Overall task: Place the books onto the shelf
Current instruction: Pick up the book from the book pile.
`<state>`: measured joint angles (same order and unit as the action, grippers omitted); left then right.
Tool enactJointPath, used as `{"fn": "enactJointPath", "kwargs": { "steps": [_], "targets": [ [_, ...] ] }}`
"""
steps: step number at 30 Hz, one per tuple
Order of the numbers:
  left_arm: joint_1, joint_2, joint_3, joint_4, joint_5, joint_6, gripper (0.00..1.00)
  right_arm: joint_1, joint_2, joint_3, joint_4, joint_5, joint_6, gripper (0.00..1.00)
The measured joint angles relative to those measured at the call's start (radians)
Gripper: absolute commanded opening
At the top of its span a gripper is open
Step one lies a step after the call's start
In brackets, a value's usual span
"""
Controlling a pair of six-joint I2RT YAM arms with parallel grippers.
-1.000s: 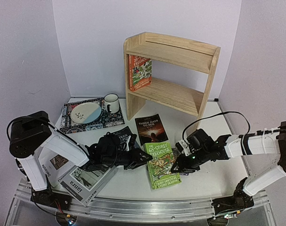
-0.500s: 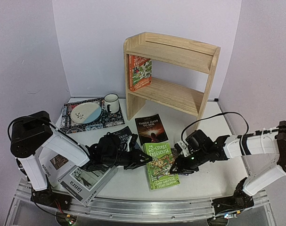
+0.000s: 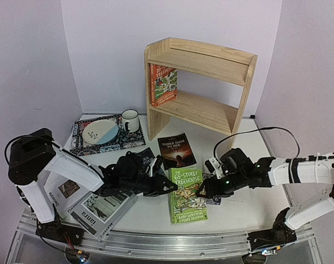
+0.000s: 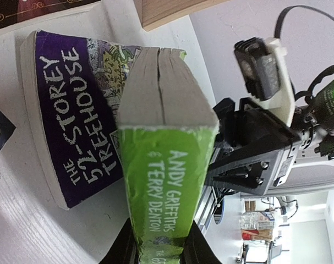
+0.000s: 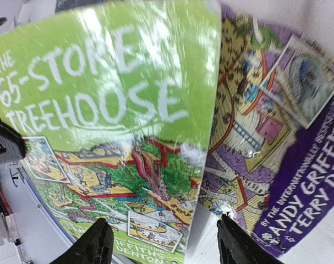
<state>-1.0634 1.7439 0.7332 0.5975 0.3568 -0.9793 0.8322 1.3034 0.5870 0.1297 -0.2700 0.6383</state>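
step: left gripper (image 4: 160, 247) pinches the green book (image 3: 187, 193) by its spine.
right gripper (image 5: 164, 245): fingers wide apart, holding nothing.
next: lift it up to the shelf (image 3: 200, 110).

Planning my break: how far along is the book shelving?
Done: one orange Treehouse book stands on the shelf. In hand: left gripper clamps the green Treehouse book. Remaining: purple Treehouse, Three Days to See, ianra, Decorate, dark blue book lie on the table.
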Motion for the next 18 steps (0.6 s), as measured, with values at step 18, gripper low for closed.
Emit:
{"fn": "enactJointPath", "kwargs": {
  "steps": [18],
  "targets": [
    [0.018,-0.318,0.319,-0.72,-0.191,0.391,0.0,0.0,-0.33,-0.026,-0.033,0.313,-0.132,0.81]
  ]
}}
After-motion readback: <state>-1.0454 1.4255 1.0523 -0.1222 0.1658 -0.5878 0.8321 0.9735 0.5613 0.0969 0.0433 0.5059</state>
